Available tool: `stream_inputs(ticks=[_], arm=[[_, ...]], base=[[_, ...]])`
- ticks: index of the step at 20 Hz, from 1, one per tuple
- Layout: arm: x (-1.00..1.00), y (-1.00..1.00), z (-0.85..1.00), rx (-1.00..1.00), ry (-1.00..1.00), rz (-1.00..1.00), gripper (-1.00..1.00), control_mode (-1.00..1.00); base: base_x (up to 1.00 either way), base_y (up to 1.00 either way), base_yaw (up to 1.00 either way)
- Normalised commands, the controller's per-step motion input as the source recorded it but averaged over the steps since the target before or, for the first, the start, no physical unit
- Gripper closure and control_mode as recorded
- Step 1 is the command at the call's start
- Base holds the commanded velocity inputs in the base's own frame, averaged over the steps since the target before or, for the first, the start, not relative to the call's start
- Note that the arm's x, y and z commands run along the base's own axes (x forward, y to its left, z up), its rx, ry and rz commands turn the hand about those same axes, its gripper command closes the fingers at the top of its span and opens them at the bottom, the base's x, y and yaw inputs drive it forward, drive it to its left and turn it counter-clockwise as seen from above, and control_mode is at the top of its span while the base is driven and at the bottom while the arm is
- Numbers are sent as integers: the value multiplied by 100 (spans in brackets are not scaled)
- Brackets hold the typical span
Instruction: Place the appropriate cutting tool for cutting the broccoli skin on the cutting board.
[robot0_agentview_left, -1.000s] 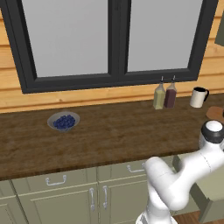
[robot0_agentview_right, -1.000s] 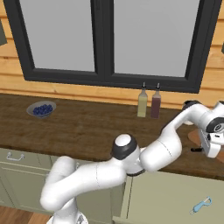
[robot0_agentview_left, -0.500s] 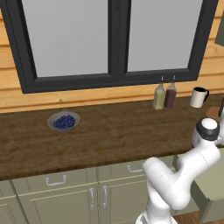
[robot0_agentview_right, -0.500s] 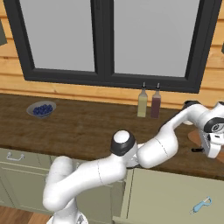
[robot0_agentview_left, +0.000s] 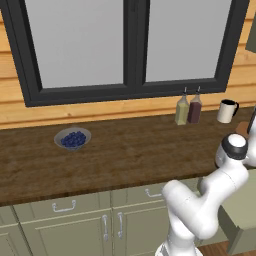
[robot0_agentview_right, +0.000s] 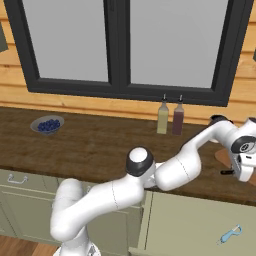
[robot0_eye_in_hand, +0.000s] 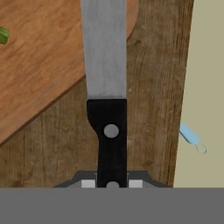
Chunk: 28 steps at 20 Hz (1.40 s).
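My hand (robot0_eye_in_hand: 111, 183) pinches the knife (robot0_eye_in_hand: 106, 87) by its black handle; the blade points to 12 o'clock over the cutting board (robot0_eye_in_hand: 39, 65). The right base view shows a peeler (robot0_agentview_right: 230, 234).

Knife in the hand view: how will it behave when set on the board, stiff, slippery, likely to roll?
The knife looks stiff: a flat metal blade runs straight from a riveted black handle. Being flat, it should lie still on the cutting board, not roll. The gripper holds only the handle's end, so the long blade may droop or pivot.
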Motion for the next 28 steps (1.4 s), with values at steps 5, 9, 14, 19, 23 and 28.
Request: stream_inputs(ticks=[5,9,14,19,23,28], arm=[[2,-20,0,2,2,8,100,-100],[12,-16,0,4,3,11,100,-100],[27,-8,0,5,5,10,100,-100],[34,-4,0,5,8,8,100,-100],[16,-19,0,5,8,8,100,-100],[11,-35,0,5,8,4,100,-100]], base=[[0,0,0],[0,0,0],[0,0,0],[0,0,0],[0,0,0],[0,0,0]])
